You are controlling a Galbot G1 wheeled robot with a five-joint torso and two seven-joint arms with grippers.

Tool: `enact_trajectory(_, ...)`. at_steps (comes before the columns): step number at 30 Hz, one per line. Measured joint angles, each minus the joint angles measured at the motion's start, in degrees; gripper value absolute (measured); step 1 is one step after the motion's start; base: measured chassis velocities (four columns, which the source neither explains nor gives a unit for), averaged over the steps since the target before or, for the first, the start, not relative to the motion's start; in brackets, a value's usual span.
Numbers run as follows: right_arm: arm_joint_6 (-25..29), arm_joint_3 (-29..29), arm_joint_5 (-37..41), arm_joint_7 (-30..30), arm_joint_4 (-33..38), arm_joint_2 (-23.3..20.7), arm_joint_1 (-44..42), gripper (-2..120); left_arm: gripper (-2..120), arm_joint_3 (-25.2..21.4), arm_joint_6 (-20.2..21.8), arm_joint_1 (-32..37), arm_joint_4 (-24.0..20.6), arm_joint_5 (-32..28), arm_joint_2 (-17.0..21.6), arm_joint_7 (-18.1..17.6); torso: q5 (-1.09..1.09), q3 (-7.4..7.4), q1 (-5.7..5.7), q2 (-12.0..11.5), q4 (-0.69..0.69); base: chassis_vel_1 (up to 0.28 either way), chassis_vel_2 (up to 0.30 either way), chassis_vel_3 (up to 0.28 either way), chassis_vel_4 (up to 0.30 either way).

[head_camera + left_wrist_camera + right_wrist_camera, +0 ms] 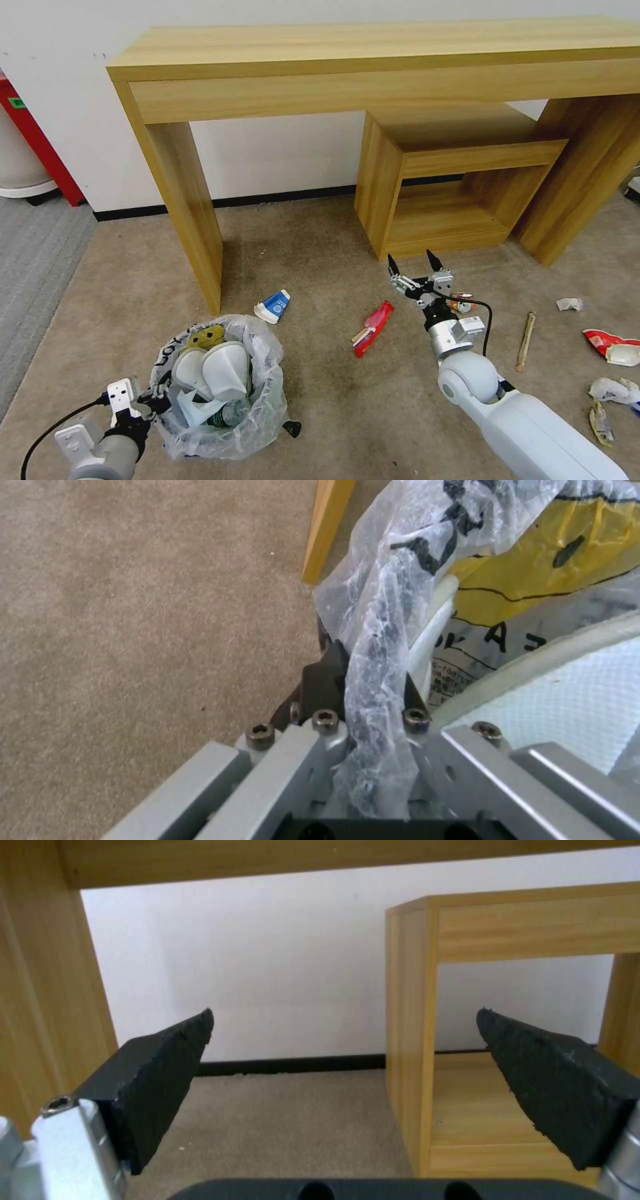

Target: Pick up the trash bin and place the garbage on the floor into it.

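The trash bin [220, 390], lined with a crinkly white bag, is low on the left and holds two white slippers [215, 372], a bottle and a yellow wrapper. My left gripper [155, 404] is shut on its near rim; in the left wrist view the black fingers [323, 680] pinch the bag-covered rim [377, 645]. My right gripper [413, 265] hovers open and empty, pointing at the desk, with its pads [167, 1065] wide apart. On the floor [320, 400] lie a blue-white carton [273, 305], a red wrapper [373, 327], a crushed can [460, 305], a wooden stick [525, 340] and crumpled paper [569, 304].
A wooden desk [373, 60] spans the back, its left leg [193, 220] close behind the bin. A low open wooden cube [447, 193] stands under it. More wrappers [610, 345] lie at the far right. A grey carpet strip [33, 267] runs along the left.
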Motion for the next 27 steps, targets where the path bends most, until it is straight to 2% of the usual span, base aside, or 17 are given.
enact_trajectory(27, 1.56, -0.49, -0.09, -0.77, -1.49, -0.03, 0.15, 100, 1, 0.01, -0.39, 0.32, 0.43, 1.05, -1.55, -0.12, 0.0, 0.0, 0.0, 0.0, 0.0, 0.012, 0.009, 0.015, 0.012)
